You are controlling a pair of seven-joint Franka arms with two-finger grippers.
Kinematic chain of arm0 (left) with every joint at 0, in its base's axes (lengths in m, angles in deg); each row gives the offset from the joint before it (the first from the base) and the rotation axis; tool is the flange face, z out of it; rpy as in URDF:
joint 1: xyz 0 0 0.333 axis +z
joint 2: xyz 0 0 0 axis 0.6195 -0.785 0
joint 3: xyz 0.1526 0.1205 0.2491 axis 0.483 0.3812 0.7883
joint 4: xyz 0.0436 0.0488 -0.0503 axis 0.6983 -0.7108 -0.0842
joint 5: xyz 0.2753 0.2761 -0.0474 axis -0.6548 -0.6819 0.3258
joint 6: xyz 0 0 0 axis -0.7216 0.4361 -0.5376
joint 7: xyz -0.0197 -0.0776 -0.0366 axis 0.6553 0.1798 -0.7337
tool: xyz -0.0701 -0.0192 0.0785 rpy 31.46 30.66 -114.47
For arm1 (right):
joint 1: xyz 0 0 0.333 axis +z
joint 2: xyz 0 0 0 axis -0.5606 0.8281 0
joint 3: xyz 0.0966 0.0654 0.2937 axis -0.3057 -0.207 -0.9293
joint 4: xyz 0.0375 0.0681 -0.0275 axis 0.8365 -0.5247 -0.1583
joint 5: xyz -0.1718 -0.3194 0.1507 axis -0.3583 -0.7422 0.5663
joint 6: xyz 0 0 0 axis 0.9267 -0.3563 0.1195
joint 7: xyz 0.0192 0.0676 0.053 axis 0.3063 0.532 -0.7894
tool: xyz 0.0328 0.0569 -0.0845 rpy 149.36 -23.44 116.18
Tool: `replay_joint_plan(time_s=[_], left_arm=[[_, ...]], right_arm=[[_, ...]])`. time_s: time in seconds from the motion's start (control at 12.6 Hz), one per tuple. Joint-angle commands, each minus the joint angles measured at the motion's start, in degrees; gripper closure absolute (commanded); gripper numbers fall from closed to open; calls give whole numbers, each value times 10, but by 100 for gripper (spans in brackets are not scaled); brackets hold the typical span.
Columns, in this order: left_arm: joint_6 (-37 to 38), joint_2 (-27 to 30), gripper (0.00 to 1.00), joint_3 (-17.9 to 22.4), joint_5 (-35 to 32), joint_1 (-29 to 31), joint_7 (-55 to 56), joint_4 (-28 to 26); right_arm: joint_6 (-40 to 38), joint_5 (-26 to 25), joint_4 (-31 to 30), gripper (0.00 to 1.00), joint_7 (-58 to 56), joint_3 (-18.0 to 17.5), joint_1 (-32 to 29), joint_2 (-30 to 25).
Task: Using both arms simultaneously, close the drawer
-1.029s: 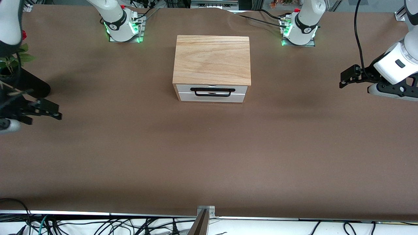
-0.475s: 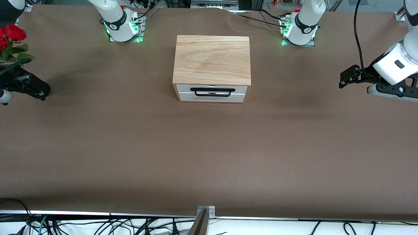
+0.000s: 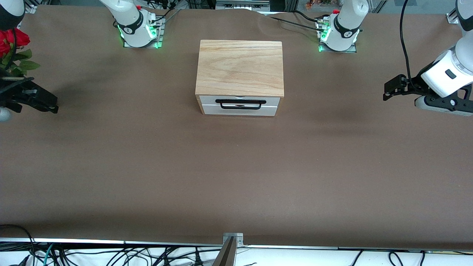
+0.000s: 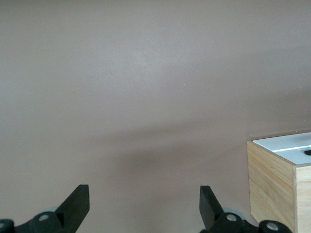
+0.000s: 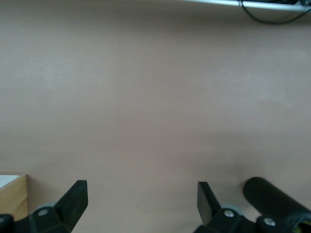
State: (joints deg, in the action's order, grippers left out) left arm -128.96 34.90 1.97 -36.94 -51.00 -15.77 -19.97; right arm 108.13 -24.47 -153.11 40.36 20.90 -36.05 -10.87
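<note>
Drawer (image 3: 239,105) shut flush in the oak box (image 3: 240,68) mid-table, same as a second ago; closing looks finished. Right gripper (image 3: 35,99), fingers spread and empty, now pulled higher beside the red roses (image 3: 9,40). Left gripper (image 3: 394,87), likewise spread, barely shifted, waiting.

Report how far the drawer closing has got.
Done: the white-fronted drawer with its black wire handle sits flush in the small oak box, so it looks shut. In hand: nothing; the left gripper hangs open over the left arm's end of the brown table, the right gripper open over the right arm's end, both apart from the box. Left: seemingly nothing.
</note>
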Motion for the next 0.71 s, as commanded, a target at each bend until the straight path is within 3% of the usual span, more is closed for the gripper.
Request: replay_joint_plan(time_s=[0.0,0.63], left_arm=[[7,-4,0,-3,-19,1,1,9],[7,-7,0,-2,-19,1,1,9]], right_arm=[[1,9,-24,0,8,-9,-12,-9],[5,10,-21,0,3,-9,-9,-3]])
